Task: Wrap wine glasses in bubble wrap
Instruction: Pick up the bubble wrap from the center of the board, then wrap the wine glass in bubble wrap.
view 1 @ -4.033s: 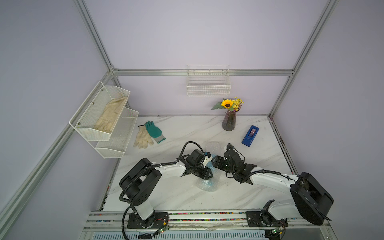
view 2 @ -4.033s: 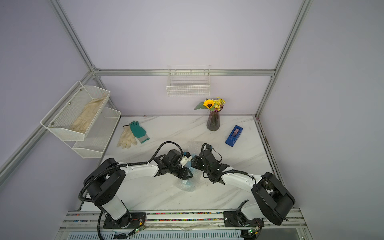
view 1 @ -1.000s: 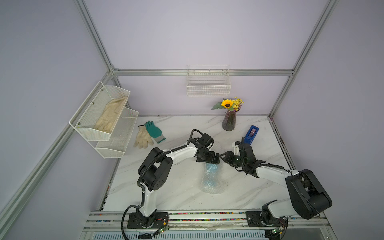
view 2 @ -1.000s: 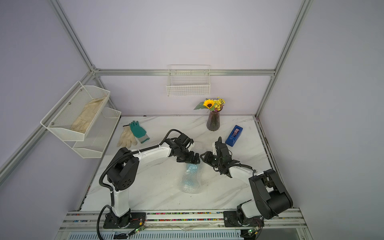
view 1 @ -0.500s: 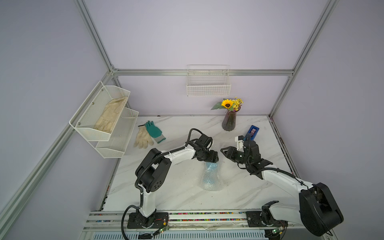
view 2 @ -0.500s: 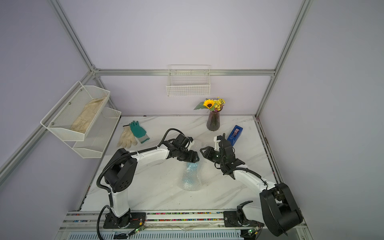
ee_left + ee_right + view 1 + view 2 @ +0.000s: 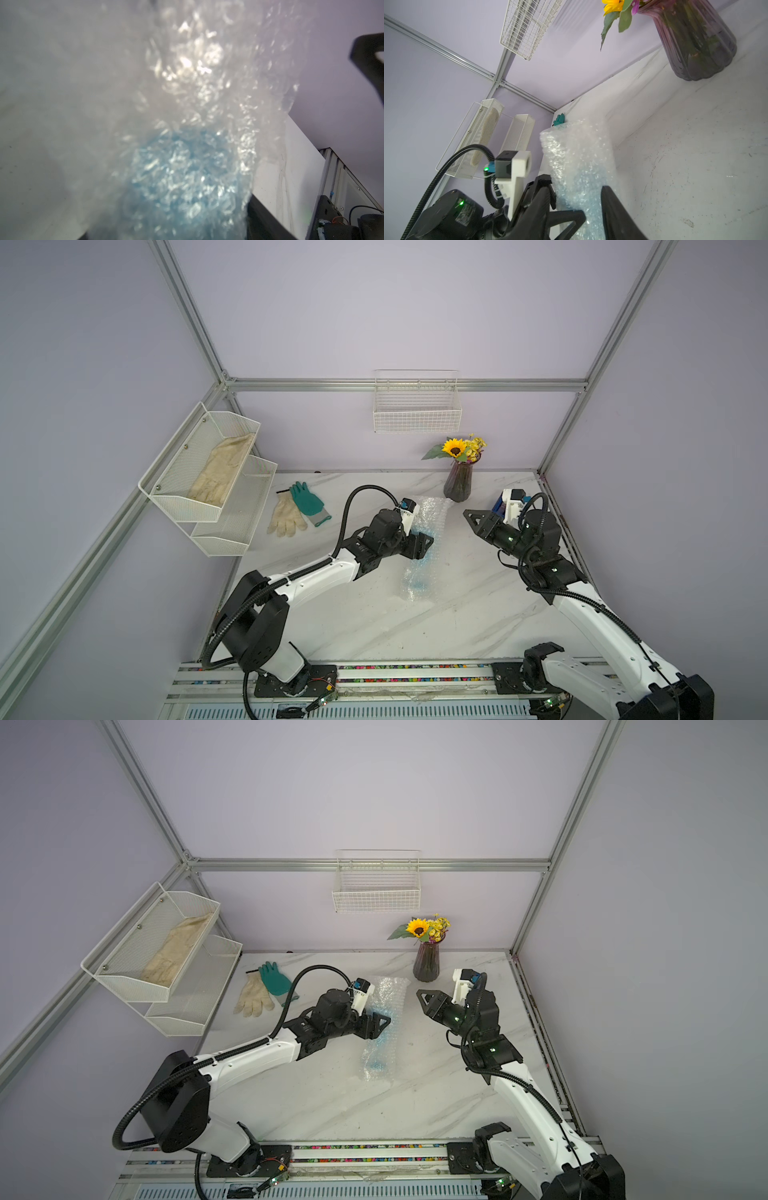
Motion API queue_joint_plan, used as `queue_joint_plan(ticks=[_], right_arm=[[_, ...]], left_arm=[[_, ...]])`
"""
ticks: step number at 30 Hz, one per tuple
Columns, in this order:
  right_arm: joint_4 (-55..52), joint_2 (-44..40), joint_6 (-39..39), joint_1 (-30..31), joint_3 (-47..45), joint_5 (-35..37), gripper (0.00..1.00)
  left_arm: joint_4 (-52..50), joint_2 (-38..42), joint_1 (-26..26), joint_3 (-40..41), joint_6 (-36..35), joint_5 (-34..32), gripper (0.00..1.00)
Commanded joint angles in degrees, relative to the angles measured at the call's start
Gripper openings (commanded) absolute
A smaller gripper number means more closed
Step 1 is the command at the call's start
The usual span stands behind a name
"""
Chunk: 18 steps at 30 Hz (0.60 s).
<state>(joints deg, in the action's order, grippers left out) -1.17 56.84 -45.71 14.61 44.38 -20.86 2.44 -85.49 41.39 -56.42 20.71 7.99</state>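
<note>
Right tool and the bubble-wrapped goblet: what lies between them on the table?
Nothing: only bare marble table separates the right tool from the bubble wrap around the goblet, as both top views show.

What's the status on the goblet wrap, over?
Left end effector straddling bubble wrap, grip unconfirmed. Right end effector empty, standing off. Goblet inside wrap. Vase close behind, not blocking.

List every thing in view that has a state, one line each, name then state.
bubble wrap: rolled around the goblet, between the left tool's jaws.
goblet: wrapped, blue showing through the film.
left tool: jaws astride the roll; grip unclear.
right tool: raised clear of the roll, empty.
vase: upright, holding flowers.
gloves: lying flat on the table.
wire basket: looks empty.
</note>
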Motion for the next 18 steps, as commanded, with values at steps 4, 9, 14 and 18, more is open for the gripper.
queue_joint_plan(ticks=[4,9,14,18], right_arm=[[-2.9,1.7,2.2,-0.5,5.4,-2.4,0.44],[-5.5,4.5,6.4,-0.5,9.8,-5.7,0.45],[-11.1,6.8,11.4,-0.4,12.6,-12.0,0.44],[-16.8,7.4,14.0,0.7,13.0,-15.8,0.43]], left_arm=[[26.7,7.5,1.6,12.4,-10.2,-2.4,0.71],[42.7,6.3,3.1,19.8,-15.5,-2.5,0.7],[58.3,0.8,4.9,26.3,-19.6,-2.7,0.71],[70.1,-4.5,6.5,30.4,-22.2,-3.1,0.71]])
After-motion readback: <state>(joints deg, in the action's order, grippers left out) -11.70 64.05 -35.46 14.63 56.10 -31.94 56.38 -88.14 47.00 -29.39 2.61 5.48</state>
